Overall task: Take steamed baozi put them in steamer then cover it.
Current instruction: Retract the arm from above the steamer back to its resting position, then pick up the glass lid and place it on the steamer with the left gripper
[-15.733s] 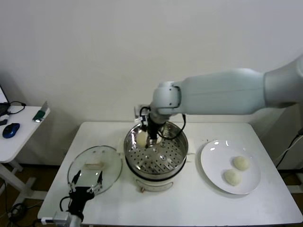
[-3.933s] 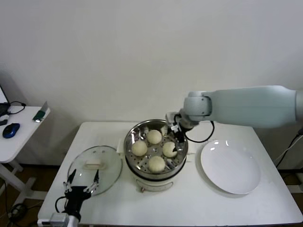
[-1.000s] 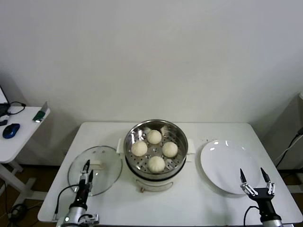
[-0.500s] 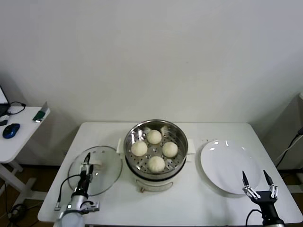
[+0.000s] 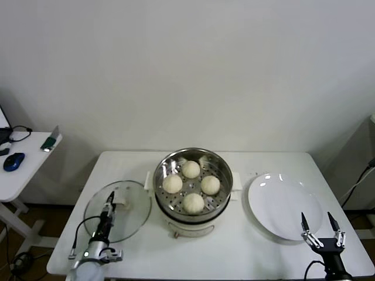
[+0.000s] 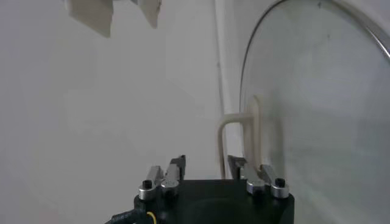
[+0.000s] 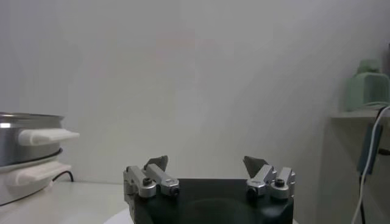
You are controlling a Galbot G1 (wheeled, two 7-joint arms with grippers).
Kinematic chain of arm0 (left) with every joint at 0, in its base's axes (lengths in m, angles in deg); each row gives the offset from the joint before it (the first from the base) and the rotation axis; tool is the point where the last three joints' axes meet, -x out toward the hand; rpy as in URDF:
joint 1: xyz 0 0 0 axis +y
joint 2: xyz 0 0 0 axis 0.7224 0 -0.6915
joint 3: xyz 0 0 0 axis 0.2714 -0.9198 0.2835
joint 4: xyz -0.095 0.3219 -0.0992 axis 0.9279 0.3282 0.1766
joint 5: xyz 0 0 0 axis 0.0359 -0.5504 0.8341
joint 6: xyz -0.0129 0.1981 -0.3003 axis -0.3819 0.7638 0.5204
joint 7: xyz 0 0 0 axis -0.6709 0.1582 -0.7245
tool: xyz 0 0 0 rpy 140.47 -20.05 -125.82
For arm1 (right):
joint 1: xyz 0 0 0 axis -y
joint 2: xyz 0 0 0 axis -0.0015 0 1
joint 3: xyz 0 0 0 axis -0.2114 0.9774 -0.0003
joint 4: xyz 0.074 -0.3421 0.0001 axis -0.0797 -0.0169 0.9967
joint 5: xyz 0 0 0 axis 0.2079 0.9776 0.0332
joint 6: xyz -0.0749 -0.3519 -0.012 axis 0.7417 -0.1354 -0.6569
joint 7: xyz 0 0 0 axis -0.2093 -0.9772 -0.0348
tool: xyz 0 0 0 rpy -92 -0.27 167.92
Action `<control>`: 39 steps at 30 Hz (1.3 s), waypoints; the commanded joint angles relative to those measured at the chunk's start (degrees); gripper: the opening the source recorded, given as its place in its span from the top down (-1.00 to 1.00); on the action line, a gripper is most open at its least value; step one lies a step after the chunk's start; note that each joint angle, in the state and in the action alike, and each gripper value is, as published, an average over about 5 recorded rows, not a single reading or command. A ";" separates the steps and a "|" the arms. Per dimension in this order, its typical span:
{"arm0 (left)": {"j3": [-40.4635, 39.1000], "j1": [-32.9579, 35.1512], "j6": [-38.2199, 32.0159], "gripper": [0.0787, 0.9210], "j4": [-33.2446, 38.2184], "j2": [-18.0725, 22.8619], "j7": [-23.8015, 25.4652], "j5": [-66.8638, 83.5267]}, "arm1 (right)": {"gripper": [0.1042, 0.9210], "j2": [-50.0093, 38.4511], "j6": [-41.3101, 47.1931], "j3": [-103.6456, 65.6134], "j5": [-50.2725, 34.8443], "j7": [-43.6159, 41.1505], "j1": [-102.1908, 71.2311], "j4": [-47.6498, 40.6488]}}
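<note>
Nearest us, at the front left edge of the tabletop [image 5: 234, 257], our left claw [image 5: 109, 203] stood over the cover [image 5: 117, 209], its fingers part-way drawn in around the white handle [image 5: 120, 204]. Whether they already pinched it, we could not tell. In the left wrist view the handle [image 6: 239, 143] sat just beyond the two fingertips, between them, its long axis running up and down the view. At the front right, our right claw [image 5: 321, 227] hung spread and idle beside the bare white plate [image 5: 284, 206]. Farther back, in the middle, the steamer [image 5: 193, 185] already held all four baozi [image 5: 194, 202]. It lay just to the right of the cover, so we judged that the left arm, being nearer, had to carry the cover rightward and set it over the basket.
</note>
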 commanded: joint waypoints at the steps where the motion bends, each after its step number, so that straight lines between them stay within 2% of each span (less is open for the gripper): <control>1: -0.03 -0.75 -0.75 0.13 -1.19 -0.04 -0.11 0.07 | -0.76 0.27 0.13 0.01 0.07 -0.05 -0.07 0.24; 8: -0.16 -0.73 -0.73 0.62 -0.90 -0.24 0.11 0.07 | -0.76 0.51 0.20 -0.21 0.05 -0.08 -0.11 0.35; 12: -0.07 -0.17 -0.56 0.83 0.16 -0.72 0.47 0.96 | -0.76 0.65 0.25 -0.43 0.12 -0.08 -0.06 0.33; 16: 0.06 1.01 0.14 0.86 4.29 -1.84 2.13 4.13 | -0.76 0.78 0.44 -0.65 0.28 -0.07 -0.03 0.45; 20: 0.53 2.66 2.29 0.86 11.75 -4.25 5.89 8.69 | -0.76 0.94 0.75 -0.98 1.07 0.11 0.01 0.57; 28: 2.90 4.48 14.98 0.86 30.18 -13.33 20.35 19.59 | -0.76 1.07 1.59 -1.15 3.11 0.91 0.18 0.42; 32: 2.07 3.79 21.70 0.86 37.10 -17.19 25.53 21.09 | -0.76 1.20 1.70 -0.80 3.20 0.85 0.52 0.24; 35: -0.47 2.40 26.25 0.86 40.63 -18.08 28.00 20.11 | -0.76 1.28 1.71 -0.71 3.19 0.81 0.90 0.09; 39: -5.65 0.02 30.94 0.86 44.49 -17.35 30.88 16.71 | -0.76 1.27 1.51 -0.52 3.19 0.70 1.53 -0.56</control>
